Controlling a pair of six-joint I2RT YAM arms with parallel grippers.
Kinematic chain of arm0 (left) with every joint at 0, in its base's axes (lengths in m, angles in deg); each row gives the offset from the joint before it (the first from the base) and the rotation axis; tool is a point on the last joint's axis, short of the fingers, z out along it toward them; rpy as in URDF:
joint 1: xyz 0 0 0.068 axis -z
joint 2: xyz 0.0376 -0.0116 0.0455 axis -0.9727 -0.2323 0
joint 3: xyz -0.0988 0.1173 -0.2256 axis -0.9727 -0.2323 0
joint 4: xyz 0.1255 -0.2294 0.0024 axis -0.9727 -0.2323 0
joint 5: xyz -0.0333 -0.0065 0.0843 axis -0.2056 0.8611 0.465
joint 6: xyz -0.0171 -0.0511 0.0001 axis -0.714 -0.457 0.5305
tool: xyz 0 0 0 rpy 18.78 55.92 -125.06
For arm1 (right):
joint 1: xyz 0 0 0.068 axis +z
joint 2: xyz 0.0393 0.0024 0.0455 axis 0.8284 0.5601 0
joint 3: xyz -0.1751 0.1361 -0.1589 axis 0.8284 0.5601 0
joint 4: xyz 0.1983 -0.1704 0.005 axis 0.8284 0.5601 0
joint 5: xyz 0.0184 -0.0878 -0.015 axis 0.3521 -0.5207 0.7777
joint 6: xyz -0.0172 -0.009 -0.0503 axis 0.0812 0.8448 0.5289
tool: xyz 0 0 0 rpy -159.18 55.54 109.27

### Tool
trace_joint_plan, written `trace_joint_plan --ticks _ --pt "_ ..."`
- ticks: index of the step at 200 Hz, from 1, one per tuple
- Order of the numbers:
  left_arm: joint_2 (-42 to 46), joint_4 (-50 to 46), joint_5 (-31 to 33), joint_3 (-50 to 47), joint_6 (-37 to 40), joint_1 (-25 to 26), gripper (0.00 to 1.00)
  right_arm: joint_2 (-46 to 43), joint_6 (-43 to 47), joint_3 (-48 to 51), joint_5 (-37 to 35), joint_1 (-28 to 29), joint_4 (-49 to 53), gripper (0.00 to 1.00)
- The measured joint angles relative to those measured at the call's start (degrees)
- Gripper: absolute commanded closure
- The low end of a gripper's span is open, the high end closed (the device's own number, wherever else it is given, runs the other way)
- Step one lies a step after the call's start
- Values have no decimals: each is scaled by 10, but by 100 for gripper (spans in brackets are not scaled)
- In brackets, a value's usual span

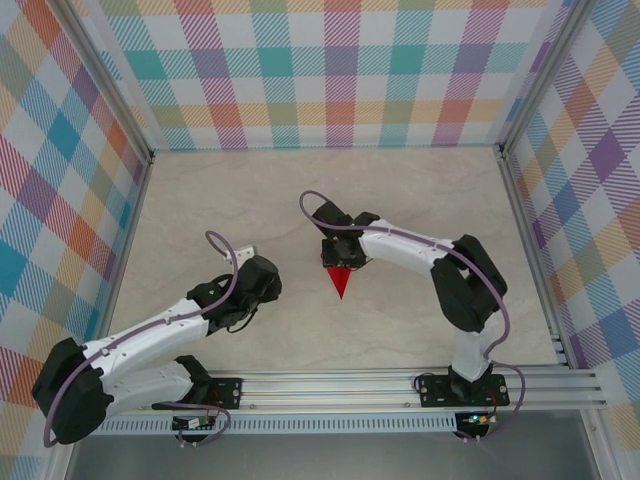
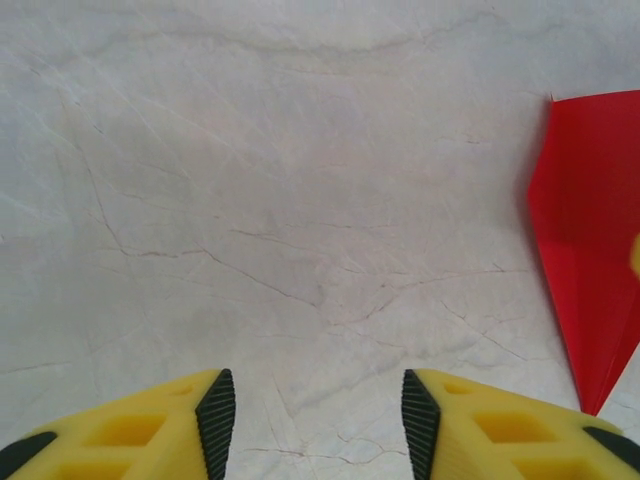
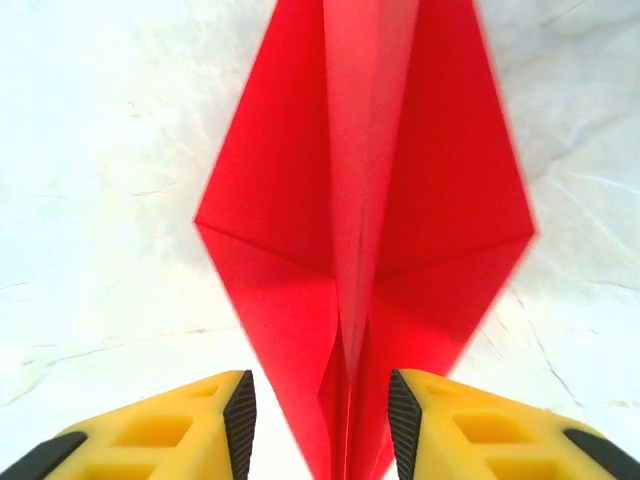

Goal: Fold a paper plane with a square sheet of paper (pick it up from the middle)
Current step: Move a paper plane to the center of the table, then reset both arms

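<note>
Your right gripper (image 3: 321, 415) stands with its jaws apart, one pad on each side of the paper plane (image 3: 365, 230). The plane lies on the table (image 1: 420, 190) as a red dart, its raised centre crease running up between those pads. Neither pad appears to press the paper; there is a gap on each side of the crease. Your left gripper (image 2: 318, 415) is parted too, with nothing between its fingers, and it hangs over bare table to the left of the plane, apart from it.

With nothing clamped, the plane is free. The folded flaps may spring open along the crease. Any sideways drift of the right gripper could drag a wing and skew the folds. If you close off the plane's centre line, you will likely crush one wing rather than pinch the crease. Pulling away at an angle could catch the plane's tail beside the pads and flip it. If you bring the left gripper low toward the plane, a finger could nudge the near wing edge and slide the thin paper out of line
</note>
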Motion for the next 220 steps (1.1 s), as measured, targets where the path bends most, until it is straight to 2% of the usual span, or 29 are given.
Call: trace_joint_plan --ticks 14,70,106,127,154,164,191,220 --pt "10 -6 6 0 5 -2 44 -43 3 14 -4 0 -1 50" --pt "28 -10 22 0 16 -13 38 -180 20 58 -33 0 -7 50" --pt "27 -16 26 0 23 -15 31 -250 23 112 -70 0 -12 43" --pt "27 -23 38 0 36 -17 20 -308 24 155 -116 -1 -12 28" --pt "27 -34 73 7 64 -29 4 -381 37 192 -201 -7 -11 2" --pt "27 -36 88 11 78 -40 0 -406 43 204 -235 -17 -10 0" --pt "16 -47 140 34 103 -75 0 -462 73 250 -327 -79 -26 0" --pt "-15 -47 195 52 139 -126 0 -499 156 349 -369 -167 -105 0"
